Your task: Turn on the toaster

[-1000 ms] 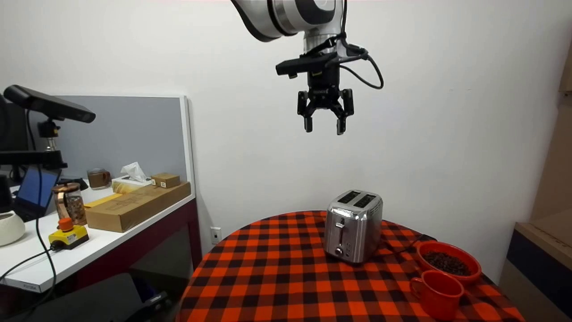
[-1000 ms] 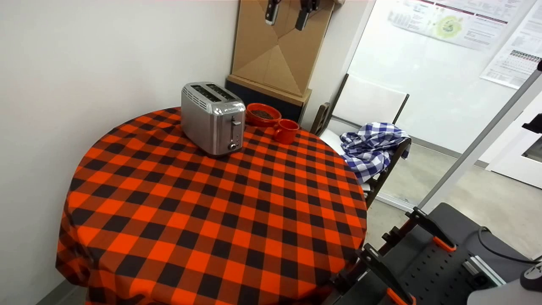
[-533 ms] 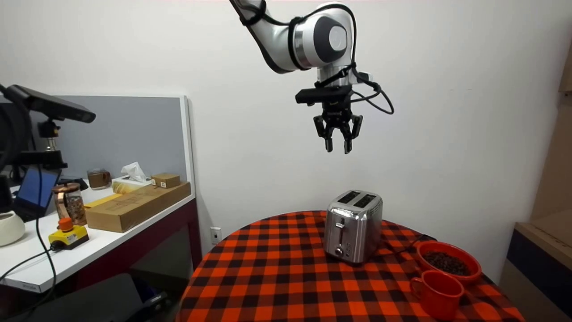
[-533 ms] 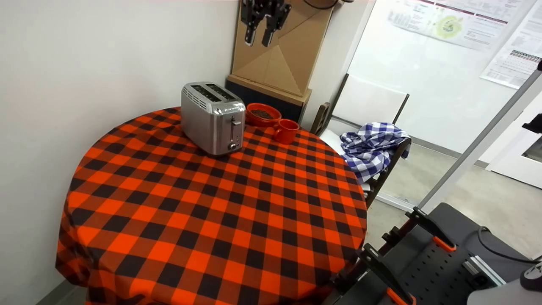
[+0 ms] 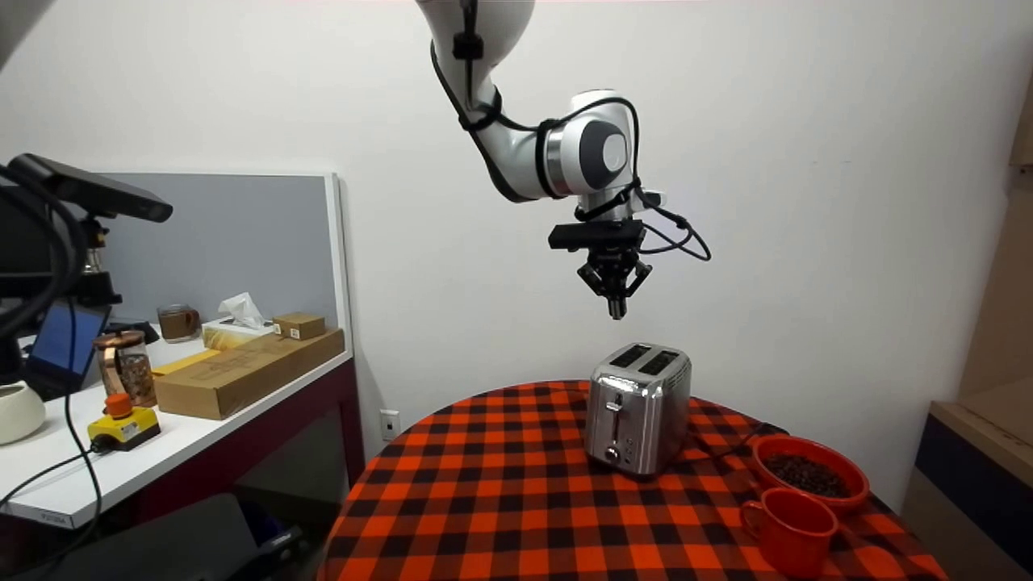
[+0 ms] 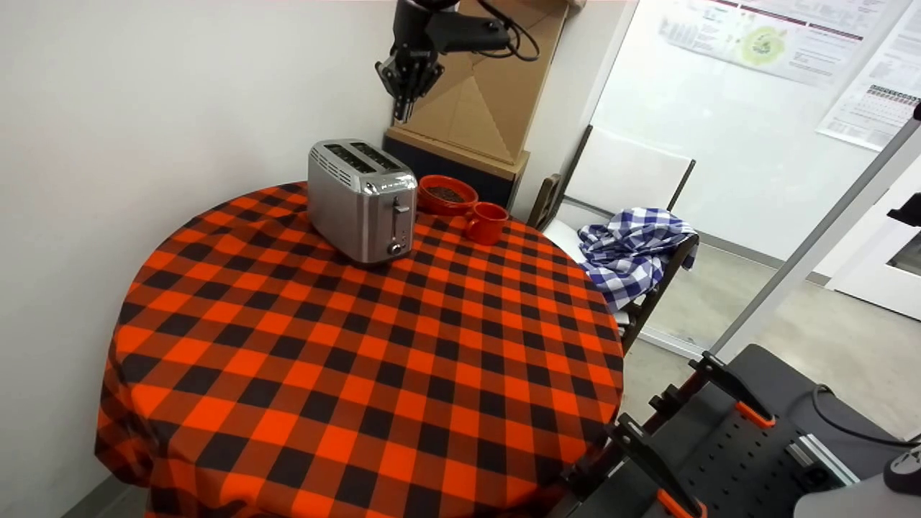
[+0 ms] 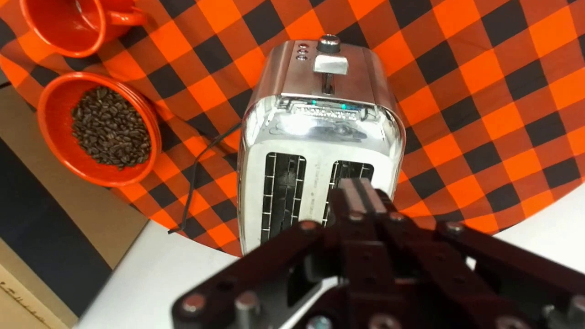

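Two red dishes, a cup [image 5: 797,534] and a bowl [image 7: 57,132] of dark beans [image 7: 112,130], sit right of the toaster [image 5: 633,420] in both exterior views. The toaster stands upright on the far part of the checked tablecloth [image 5: 476,492], a thin cord [image 7: 195,163] between it and the bowl. The gripper [image 5: 616,311] hangs above, jaws together, covering part of one slot [image 7: 352,170] in the wrist view. In an exterior view, a desk [image 5: 74,488] with a long box [image 5: 250,367] is at left; in an exterior view, a chair [image 6: 626,173] with a blue-and-white cloth [image 6: 633,248] is at far right. Lettering [image 7: 324,113] on the toaster and print on the posters [image 6: 763,36] cannot be read.
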Available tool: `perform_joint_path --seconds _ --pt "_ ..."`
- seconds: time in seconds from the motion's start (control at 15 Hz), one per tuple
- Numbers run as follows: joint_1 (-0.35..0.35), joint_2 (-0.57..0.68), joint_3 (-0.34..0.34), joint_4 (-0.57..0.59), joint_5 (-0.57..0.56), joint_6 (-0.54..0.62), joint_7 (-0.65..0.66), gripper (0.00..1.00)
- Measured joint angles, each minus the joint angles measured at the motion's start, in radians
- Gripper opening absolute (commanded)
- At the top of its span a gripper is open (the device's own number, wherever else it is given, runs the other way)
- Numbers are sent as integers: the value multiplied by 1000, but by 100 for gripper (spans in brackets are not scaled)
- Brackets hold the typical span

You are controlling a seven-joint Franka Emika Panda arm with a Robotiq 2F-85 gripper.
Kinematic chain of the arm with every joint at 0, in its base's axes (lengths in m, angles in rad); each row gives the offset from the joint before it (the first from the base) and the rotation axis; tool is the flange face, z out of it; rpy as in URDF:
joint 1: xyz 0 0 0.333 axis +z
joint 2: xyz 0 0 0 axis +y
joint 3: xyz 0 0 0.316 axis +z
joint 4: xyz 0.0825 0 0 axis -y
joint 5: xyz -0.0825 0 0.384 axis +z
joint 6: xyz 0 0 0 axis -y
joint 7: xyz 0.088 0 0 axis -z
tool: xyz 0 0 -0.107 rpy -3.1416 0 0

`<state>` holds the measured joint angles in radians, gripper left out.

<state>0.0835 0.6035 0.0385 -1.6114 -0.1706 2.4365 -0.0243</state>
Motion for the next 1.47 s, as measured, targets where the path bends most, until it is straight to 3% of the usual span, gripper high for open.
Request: perform_joint_path --seconds 0.6,1.2,1.47 --pt "47 165 -25 134 -28 27 0 0" --pt "48 204 -42 202 -28 -202 -25 0" --pt "48 237 -42 205 -29 -214 -40 0"
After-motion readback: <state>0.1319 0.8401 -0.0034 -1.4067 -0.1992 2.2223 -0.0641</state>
